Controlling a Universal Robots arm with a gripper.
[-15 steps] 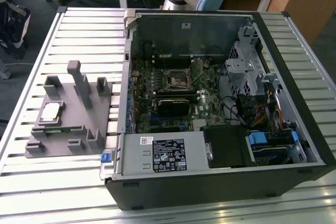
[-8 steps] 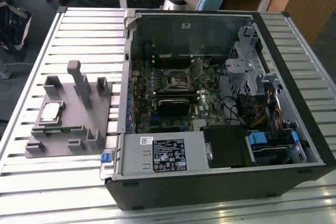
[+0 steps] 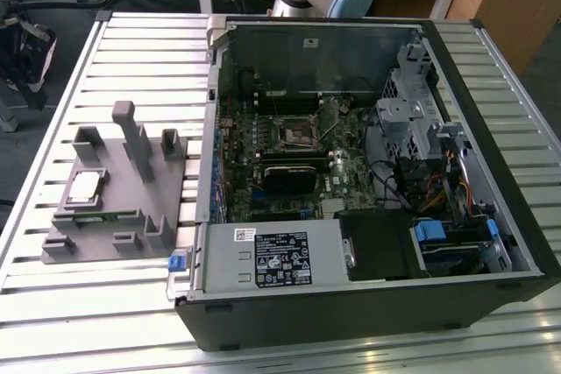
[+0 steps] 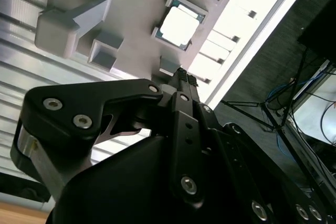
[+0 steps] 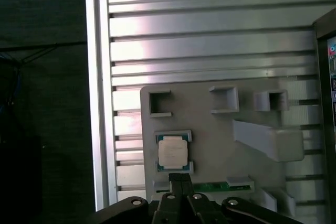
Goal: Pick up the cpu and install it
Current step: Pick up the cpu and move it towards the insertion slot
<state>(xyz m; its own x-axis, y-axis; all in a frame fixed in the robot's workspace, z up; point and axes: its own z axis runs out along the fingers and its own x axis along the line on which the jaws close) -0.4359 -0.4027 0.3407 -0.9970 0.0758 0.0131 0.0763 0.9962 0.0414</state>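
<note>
The cpu (image 5: pixel 172 153) lies flat, metal top up, in its square pocket on the grey fixture (image 5: pixel 210 129), which stands on the slatted bench (image 3: pixel 140 59) at the exterior view's left, beside the open computer case (image 3: pixel 368 286). Nothing of the task looks done: the chip is not yet lifted, and the socket (image 3: pixel 298 131) on the board waits bare. In both wrist views the claw (image 5: pixel 181 187) hangs above the fixture, its tips pressed together on nothing and pointing down from well above the chip.
</note>
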